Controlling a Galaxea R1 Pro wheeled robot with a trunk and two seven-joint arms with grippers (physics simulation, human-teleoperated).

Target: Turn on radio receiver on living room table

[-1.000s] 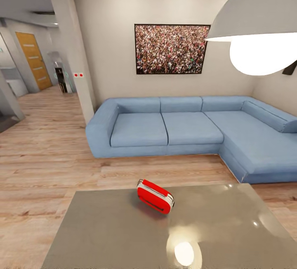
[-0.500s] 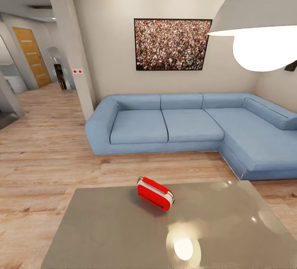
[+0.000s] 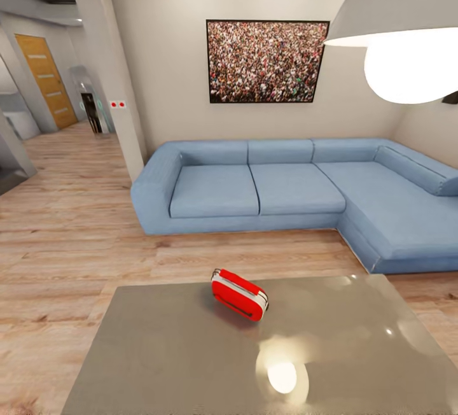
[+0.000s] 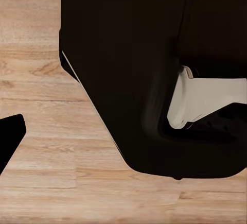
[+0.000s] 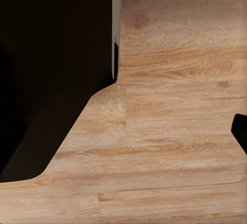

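The view has tilted down: the radio receiver (image 3: 239, 295) sits mid-table (image 3: 159, 364), nearly within reach. Gripper states cannot be told.

The glossy grey table (image 3: 191, 364) stands on the wood-plank floor (image 3: 70, 237); the red radio receiver (image 3: 239, 294) lies apparently tilted toward its twelve-o'clock edge.

A large matte black body panel (image 4: 128, 69) with rounded corners and a slanted lower edge is seen in the left wrist view. A pale off-white moulded part (image 4: 203, 100) is framed within a rounded black recess of it, and a thin light line is traced along its slanted edge. A small black pointed tip (image 4: 9, 134) is seen apart from it. In the right wrist view, a broad black angular housing (image 5: 51, 69) is shown, edged by a narrow grey strip (image 5: 117, 7), with a small black rounded piece (image 5: 241, 131) at the margin.
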